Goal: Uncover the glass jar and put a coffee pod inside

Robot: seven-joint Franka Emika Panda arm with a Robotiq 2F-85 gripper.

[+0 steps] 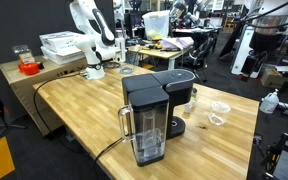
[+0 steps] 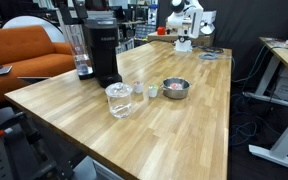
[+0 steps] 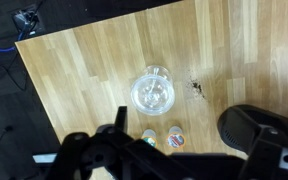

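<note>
The glass jar (image 2: 119, 100) is small, round and clear, and its glass lid is on. It stands on the wooden table near the front edge and also shows in the wrist view (image 3: 154, 92) and in an exterior view (image 1: 220, 107). Two coffee pods (image 2: 145, 90) stand beside it, between the jar and a metal bowl (image 2: 175, 88); the wrist view shows them (image 3: 162, 138) too. My arm (image 1: 90, 35) reaches out over the table, high above the jar. My gripper (image 3: 174, 165) shows only as dark blurred fingers spread wide apart, empty.
A black coffee machine (image 1: 152, 108) with a tall clear water tank stands beside the jar and also shows in an exterior view (image 2: 102, 45). Its cable runs across the table (image 1: 74, 110). An orange sofa (image 2: 19, 55) is beside the table. Desks and clutter stand behind.
</note>
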